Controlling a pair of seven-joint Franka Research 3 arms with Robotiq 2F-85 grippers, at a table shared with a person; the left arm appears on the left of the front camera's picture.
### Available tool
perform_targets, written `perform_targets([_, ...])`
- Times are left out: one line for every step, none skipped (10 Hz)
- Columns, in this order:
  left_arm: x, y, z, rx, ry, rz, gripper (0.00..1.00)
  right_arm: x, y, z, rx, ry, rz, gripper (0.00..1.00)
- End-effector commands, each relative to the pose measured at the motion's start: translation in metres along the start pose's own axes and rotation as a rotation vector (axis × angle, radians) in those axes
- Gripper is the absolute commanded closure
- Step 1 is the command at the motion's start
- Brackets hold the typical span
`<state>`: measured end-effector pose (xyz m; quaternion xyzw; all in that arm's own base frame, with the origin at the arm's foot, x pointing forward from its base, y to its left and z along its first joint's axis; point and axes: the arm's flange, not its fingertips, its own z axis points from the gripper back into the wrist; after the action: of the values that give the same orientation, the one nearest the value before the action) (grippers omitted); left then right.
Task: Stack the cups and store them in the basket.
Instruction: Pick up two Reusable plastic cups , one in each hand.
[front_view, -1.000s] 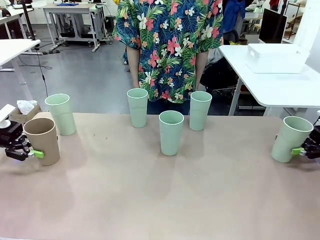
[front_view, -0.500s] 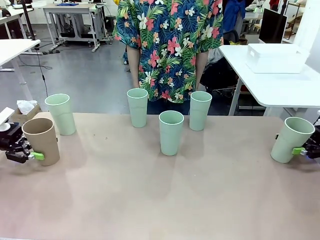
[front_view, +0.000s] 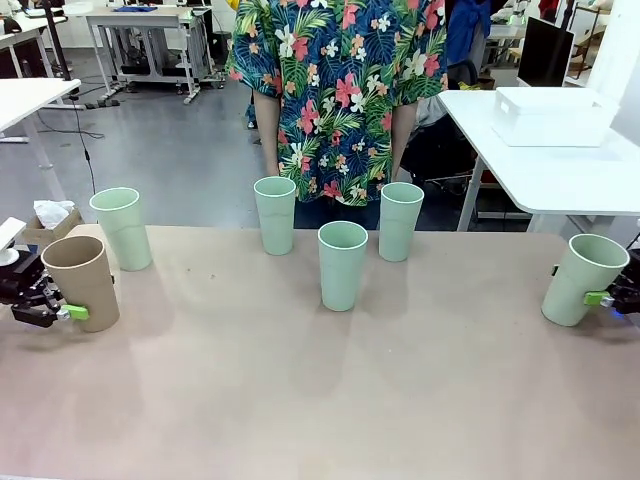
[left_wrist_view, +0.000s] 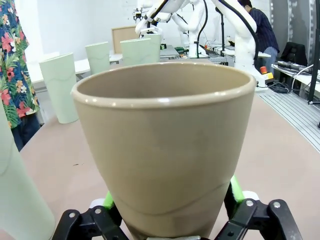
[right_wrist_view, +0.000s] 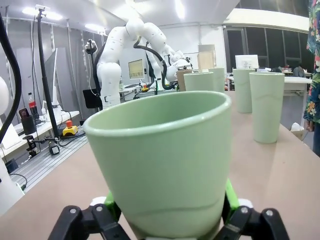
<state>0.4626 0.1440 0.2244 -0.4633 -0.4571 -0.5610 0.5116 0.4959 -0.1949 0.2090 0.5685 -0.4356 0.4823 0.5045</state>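
The left pincer (front_view: 72, 311) clamps the tan-brown cup (front_view: 85, 280) low down, its green pads (left_wrist_view: 236, 189) pressed on both sides. The right pincer (front_view: 598, 298) grips a tilted mint cup (front_view: 577, 280) near its base. Four other mint cups (front_view: 342, 265) stand on the desk (front_view: 300, 400) between the pincers. The white basket (front_view: 553, 115) sits on a side desk (front_view: 540, 170) beyond the right pincer.

Your front view faces the person (front_view: 335, 90) across the table (front_view: 300, 400), middle cup (front_view: 342, 265) straight ahead. Far left of that cup, the left wrist view hugs the tan cup (left_wrist_view: 165, 150), facing right. Far right, the right wrist view hugs a green cup (right_wrist_view: 165, 160), facing left. Both share the cups between (left_wrist_view: 59, 87).
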Motion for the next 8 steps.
perform_targets([-0.008,-0.016,-0.004,-0.001,-0.012,-0.052,0.19,0.007,-0.001,-0.002,-0.033,-0.006,-0.017,0.24])
perform_targets([-0.007,-0.016,-0.003,-0.003,-0.025,-0.053,0.38,0.007,0.0,-0.002,-0.035,-0.007,-0.018,0.4])
perform_targets([-0.006,-0.016,-0.003,-0.004,-0.035,-0.05,0.39,0.007,0.0,-0.002,-0.038,-0.007,-0.019,0.44])
perform_targets([-0.006,-0.015,-0.003,-0.005,-0.051,-0.044,0.58,0.007,0.0,-0.002,-0.039,-0.006,-0.021,0.6])
perform_targets([-0.006,-0.015,-0.002,0.003,-0.055,-0.04,0.59,0.007,-0.001,-0.001,-0.042,-0.008,-0.024,0.64])
perform_targets([-0.003,-0.015,-0.002,0.015,-0.074,-0.036,0.78,0.007,-0.001,-0.001,-0.049,-0.009,-0.028,0.8])
perform_targets([0.003,-0.017,-0.002,0.03,-0.092,-0.039,0.78,0.007,0.0,-0.001,-0.039,-0.022,-0.009,0.84])
perform_targets([0.011,-0.019,-0.001,0.038,-0.119,-0.03,0.96,0.0,0.0,0.002,-0.01,0.003,-0.003,0.84])
